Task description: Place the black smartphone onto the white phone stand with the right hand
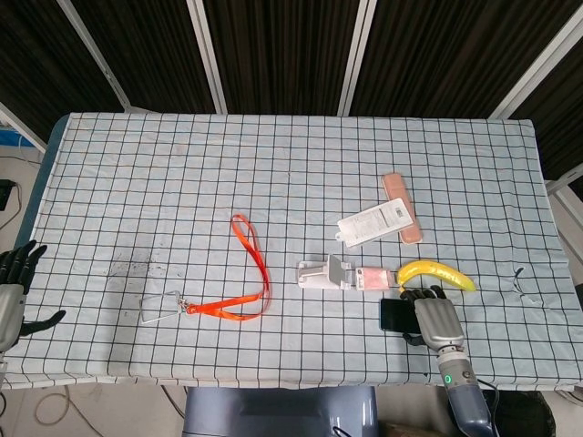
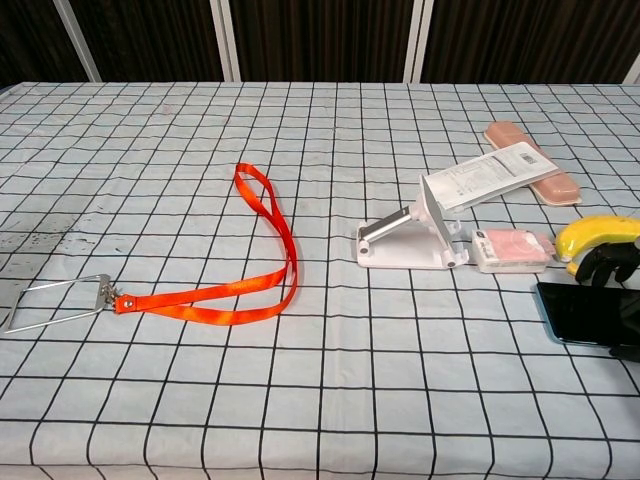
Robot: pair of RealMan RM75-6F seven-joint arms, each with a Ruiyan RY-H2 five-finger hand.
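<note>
The black smartphone (image 1: pixel 394 314) lies flat near the table's front right edge, also seen in the chest view (image 2: pixel 585 312). My right hand (image 1: pixel 437 319) lies over its right part, with dark fingertips (image 2: pixel 605 262) curled down past its far edge beside a banana. Whether the hand grips the phone is unclear. The white phone stand (image 1: pixel 326 272) sits just left of and beyond the phone, its metal arm raised (image 2: pixel 405 240), nothing on it. My left hand (image 1: pixel 14 291) hangs off the table's left edge, fingers spread, holding nothing.
A yellow banana (image 1: pixel 435 272) lies just beyond the right hand, and a pink packet (image 1: pixel 373 278) sits against the stand. A white labelled packet (image 1: pixel 373 223) and a pink bar (image 1: pixel 402 208) lie further back. An orange lanyard (image 1: pixel 250 273) is left of centre.
</note>
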